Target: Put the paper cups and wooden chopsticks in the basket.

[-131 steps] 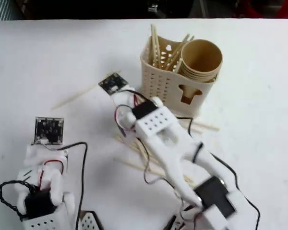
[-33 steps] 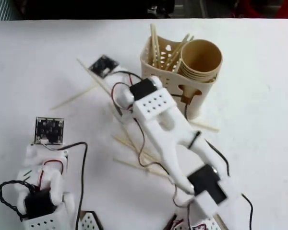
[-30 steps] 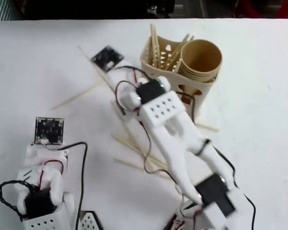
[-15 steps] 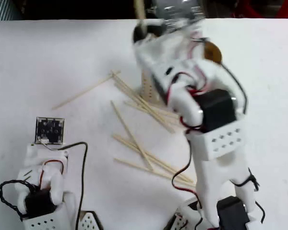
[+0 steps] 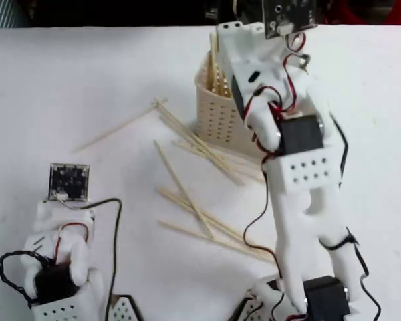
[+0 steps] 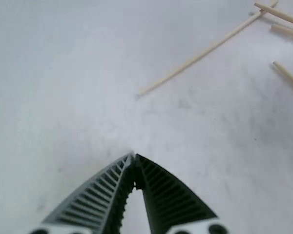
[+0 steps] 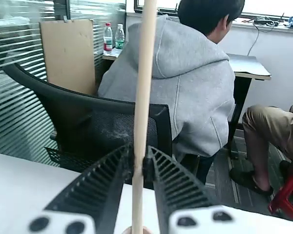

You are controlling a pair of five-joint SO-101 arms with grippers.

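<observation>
Chopstick (image 7: pixel 144 87) clamped upright in right gripper (image 7: pixel 139 152) near table's (image 5: pixel 87 40) far edge; left gripper (image 6: pixel 135 160) pinched together.

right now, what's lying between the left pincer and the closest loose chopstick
Nothing: the left wrist view shows bare table from the left pincer up to that chopstick.

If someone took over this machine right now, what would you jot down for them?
Right gripper: shut on one chopstick, raised near the basket.
Left gripper: shut, empty, over the table.
Done: a few sticks stand in the basket.
Left: drop this one in, then gather the loose sticks on the table. The arm hides the basket's inside, so check the cups.
</observation>
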